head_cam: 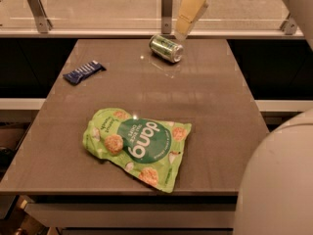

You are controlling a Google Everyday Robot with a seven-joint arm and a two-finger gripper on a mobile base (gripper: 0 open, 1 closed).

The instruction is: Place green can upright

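- A smooth grey-brown table [220,106] with a faint sheen fills the frame.
- Near centre lies a flat, crinkled green snack pouch [139,146].
- Left, farther back: a dark blue wrapped bar [84,72].
- Upper centre, the shiny, silver-ended green can [166,48] lies on its side.
- Just above it hangs the cream gripper [183,28]; its grip state cannot be told.
- A glass railing [98,9] stands behind.

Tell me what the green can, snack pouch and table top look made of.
The green can: likely metal, glossy, with a silver end and highlights. The snack pouch: probably printed plastic film, crinkled, slight sheen. The table top: smooth grey-brown, maybe laminate; it mirrors light faintly. The gripper hangs close by the can's silver end.
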